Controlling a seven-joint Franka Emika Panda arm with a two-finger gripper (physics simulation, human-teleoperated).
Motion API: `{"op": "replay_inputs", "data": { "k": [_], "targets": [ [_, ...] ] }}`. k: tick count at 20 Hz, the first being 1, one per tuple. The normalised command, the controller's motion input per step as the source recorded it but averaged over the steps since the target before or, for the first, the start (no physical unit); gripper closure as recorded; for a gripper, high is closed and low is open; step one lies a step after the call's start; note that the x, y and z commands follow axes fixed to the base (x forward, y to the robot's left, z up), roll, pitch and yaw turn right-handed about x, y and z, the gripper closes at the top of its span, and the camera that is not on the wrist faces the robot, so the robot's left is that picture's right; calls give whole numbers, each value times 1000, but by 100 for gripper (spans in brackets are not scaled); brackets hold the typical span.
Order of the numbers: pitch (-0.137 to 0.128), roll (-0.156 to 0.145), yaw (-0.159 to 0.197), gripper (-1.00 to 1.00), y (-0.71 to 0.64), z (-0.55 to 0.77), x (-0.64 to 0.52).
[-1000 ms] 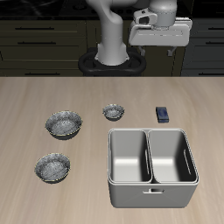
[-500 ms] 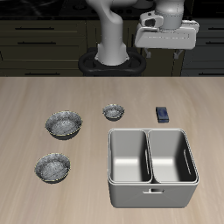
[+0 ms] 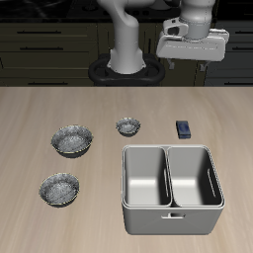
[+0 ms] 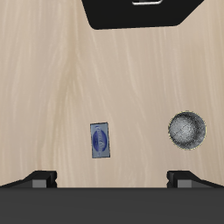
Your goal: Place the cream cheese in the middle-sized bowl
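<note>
The cream cheese [image 3: 184, 128], a small dark blue box with a lighter label, lies flat on the table beside the tiny bowl [image 3: 127, 126]. It also shows in the wrist view [image 4: 101, 141]. The middle-sized bowl [image 3: 59, 188], grey speckled metal, stands near the table's front edge, in front of the slightly wider bowl [image 3: 72, 140]. My gripper [image 3: 190, 65] hangs high above the table's back, open and empty, behind and above the cream cheese. In the wrist view its fingertips [image 4: 39, 178] stand wide apart.
A grey metal container [image 3: 170, 212] with two compartments stands near the front edge, just in front of the cream cheese. The tiny bowl shows in the wrist view [image 4: 187, 129]. The robot's black base [image 4: 140, 10] is at the table's back.
My gripper has shifted sideways at the back of the table, closer to the spot above the cream cheese. Nothing on the table has moved.
</note>
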Motion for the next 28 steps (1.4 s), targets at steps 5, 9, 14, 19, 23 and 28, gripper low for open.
{"op": "replay_inputs", "data": {
  "k": [5,9,14,19,23,28],
  "targets": [
    [15,21,30,-100,128,-395,-143],
    [41,-21,28,-100,22,-489,-14],
    [18,15,31,-100,93,-430,-99],
    [47,6,14,-100,48,-322,-65],
    [-38,-34,33,-100,-12,-72,6],
    [43,10,27,-100,95,-376,27]
  ]
}}
